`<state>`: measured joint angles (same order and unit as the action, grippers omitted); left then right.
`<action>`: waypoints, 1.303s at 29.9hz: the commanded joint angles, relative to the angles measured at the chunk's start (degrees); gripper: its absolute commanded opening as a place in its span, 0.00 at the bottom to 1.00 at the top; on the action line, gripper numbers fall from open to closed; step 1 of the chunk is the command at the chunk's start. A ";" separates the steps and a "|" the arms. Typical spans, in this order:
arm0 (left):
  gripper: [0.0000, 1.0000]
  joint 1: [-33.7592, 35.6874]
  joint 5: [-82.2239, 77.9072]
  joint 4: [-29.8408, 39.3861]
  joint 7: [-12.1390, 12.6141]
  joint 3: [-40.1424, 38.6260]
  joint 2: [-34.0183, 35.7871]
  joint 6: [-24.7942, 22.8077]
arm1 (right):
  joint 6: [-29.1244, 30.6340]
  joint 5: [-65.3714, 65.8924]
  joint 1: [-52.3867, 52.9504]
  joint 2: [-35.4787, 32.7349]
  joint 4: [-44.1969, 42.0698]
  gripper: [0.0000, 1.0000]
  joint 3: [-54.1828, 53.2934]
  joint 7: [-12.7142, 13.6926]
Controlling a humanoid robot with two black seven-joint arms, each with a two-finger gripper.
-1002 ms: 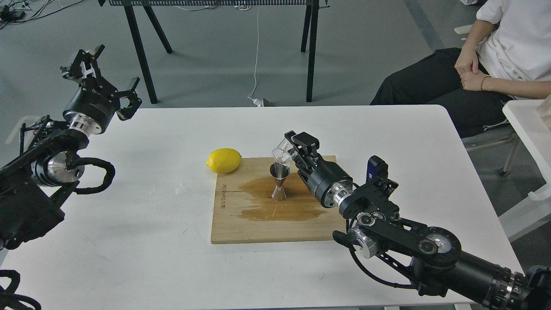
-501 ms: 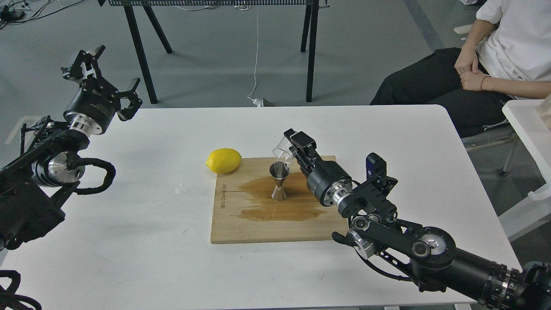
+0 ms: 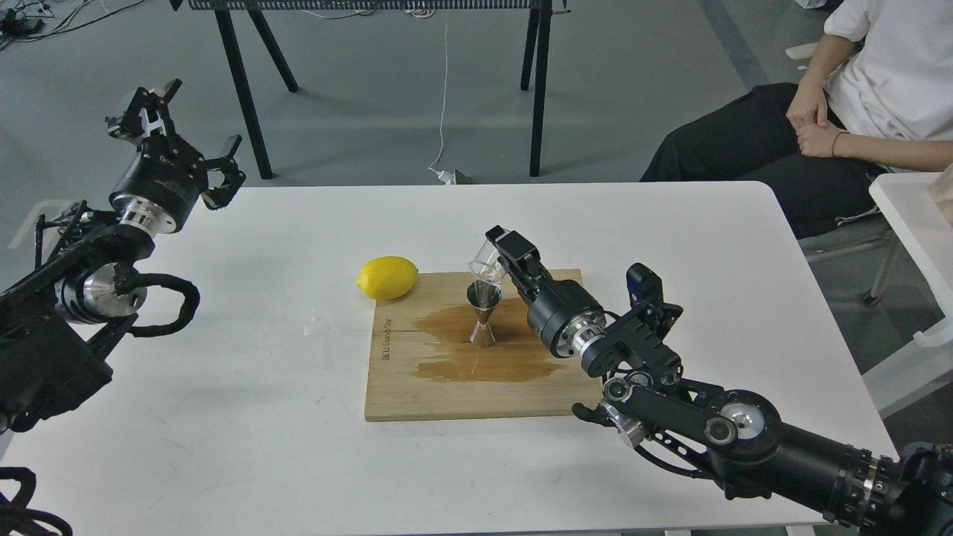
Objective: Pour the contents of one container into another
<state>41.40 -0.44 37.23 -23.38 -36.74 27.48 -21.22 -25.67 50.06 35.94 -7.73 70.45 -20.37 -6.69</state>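
The right arm enters from the lower right of the frame, and its right gripper (image 3: 500, 257) at centre is clenched on the clear cup (image 3: 485, 262). Over the last second the cup has stayed tipped, its mouth facing down-left right above the jigger (image 3: 482, 314), nearly touching its rim; half a second ago it was held much the same way. That reads as the pour under way or near its end, though no stream can be made out.

The jigger stands upright at the middle of the wooden board (image 3: 417, 394), in a dark wet stain (image 3: 447, 350) that suggests spilled liquid, so a slip of aim would add to it. The lemon (image 3: 387, 277) lies at the board's upper-left corner, apart from the jigger.

The board's near edge leaves a wide strip of white table (image 3: 223, 447) before the bottom of the frame, and bare room left and right. At upper left, the left gripper (image 3: 179, 119) hangs spread and empty past the table's far edge. A seated person (image 3: 856, 112) is at upper right, well apart.
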 commanded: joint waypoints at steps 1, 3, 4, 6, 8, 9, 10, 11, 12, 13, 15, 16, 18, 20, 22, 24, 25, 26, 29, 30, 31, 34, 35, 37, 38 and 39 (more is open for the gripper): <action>0.99 0.00 0.00 -0.58 0.00 0.00 -0.05 -0.22 | -0.09 0.21 0.97 0.08 -1.01 0.34 0.86 -0.08; 0.99 0.00 0.00 -0.58 0.00 0.00 -0.14 -0.22 | -0.35 0.91 1.24 0.61 -1.54 0.34 0.95 -0.08; 0.99 0.00 0.00 -0.58 0.00 0.00 -0.14 -0.22 | -0.44 1.53 1.33 0.78 -1.63 0.34 1.04 -0.08; 0.99 0.00 0.00 -0.58 0.00 0.00 -0.05 -0.22 | -0.53 2.58 1.76 1.05 -1.80 0.34 2.00 -0.17; 0.99 0.00 0.00 -0.58 0.00 0.00 -0.14 -0.22 | -0.79 2.94 2.64 1.05 -2.07 0.34 3.32 -0.17; 0.99 0.00 0.00 -0.58 0.00 0.00 -0.05 -0.22 | -1.14 3.02 2.91 1.05 -2.07 0.34 4.02 -0.26; 0.99 0.00 0.00 -0.58 0.00 0.00 -0.05 -0.22 | -1.40 3.11 3.08 1.05 -2.15 0.34 4.46 -0.26; 0.99 0.00 0.00 -0.58 0.00 0.00 -0.05 -0.22 | -1.49 3.11 3.17 1.05 -2.07 0.34 4.73 -0.26; 1.00 0.00 0.09 -0.58 0.00 0.00 -0.05 -0.22 | -1.49 3.20 3.35 0.96 -2.07 0.34 4.99 -0.26; 1.00 0.00 0.00 -0.58 0.00 0.00 -0.05 -0.22 | -1.49 3.20 3.44 0.87 -2.07 0.34 5.17 -0.34; 0.99 0.00 0.09 -0.58 0.00 0.00 -0.05 -0.22 | -1.58 3.99 3.53 0.61 -1.98 0.34 5.26 -0.43; 0.99 0.00 0.09 -0.58 0.00 0.00 -0.05 -0.22 | -1.58 4.51 3.53 0.43 -1.98 0.34 5.26 -0.61; 1.00 0.00 0.09 -0.58 0.00 0.00 -0.05 -0.22 | -1.58 5.83 3.53 -0.44 -1.89 0.34 5.35 -0.61; 0.99 0.00 0.00 -0.58 0.00 0.00 -0.05 -0.22 | -1.58 5.31 3.44 -1.58 -1.54 0.35 5.26 -0.52; 1.00 0.00 0.09 -0.58 0.00 0.00 -0.05 -0.22 | -1.58 5.22 3.35 -1.94 -1.54 0.35 5.26 -0.61; 0.99 0.00 0.09 -0.58 0.00 0.00 -0.05 -0.22 | -1.49 4.96 2.74 -2.20 -0.93 0.35 4.21 -0.61; 0.99 0.00 0.09 -0.58 0.00 0.00 -0.05 -0.22 | -1.58 4.87 2.47 -2.47 -0.49 0.35 3.42 -0.52; 1.00 0.00 0.09 -0.58 0.00 0.00 -0.05 -0.22 | -1.49 4.44 2.21 -2.99 0.21 0.35 1.93 -0.43; 0.99 0.00 0.09 -0.58 0.00 0.00 -0.05 -0.22 | -0.79 -1.17 -0.16 -3.43 3.02 0.35 -2.55 -0.08; 0.99 0.00 0.09 -0.58 0.00 0.00 -0.05 -0.22 | -0.70 -3.54 -0.69 -3.70 4.16 0.35 -3.96 0.01; 0.99 0.00 0.00 -0.58 0.00 0.00 0.03 -0.22 | -0.70 -6.00 -0.95 -4.31 5.39 0.35 -5.28 0.18; 0.99 0.00 0.00 -0.58 0.09 0.00 0.03 -0.22 | -0.70 -14.08 -2.09 -7.12 8.82 0.35 -8.18 0.27; 0.99 0.00 0.00 -0.58 0.09 0.09 0.03 -0.22 | -0.70 -16.72 -2.53 -7.74 9.96 0.35 -8.97 0.27; 0.99 0.09 0.09 -0.58 0.17 0.09 0.03 -0.14 | -0.70 -22.35 -4.11 -9.14 11.98 0.35 -11.17 0.27; 0.99 0.09 0.09 -0.49 0.18 0.09 -0.05 -0.14 | -0.62 -24.90 -5.16 -9.93 12.69 0.35 -12.48 0.27; 0.99 0.09 0.00 -0.49 0.18 0.09 -0.05 -0.14 | -0.44 -26.92 -6.22 -10.46 13.31 0.35 -13.63 0.27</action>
<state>41.40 -0.40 36.65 -23.25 -36.67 27.52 -21.40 -26.35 30.03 32.32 -16.27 81.54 -30.73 -6.41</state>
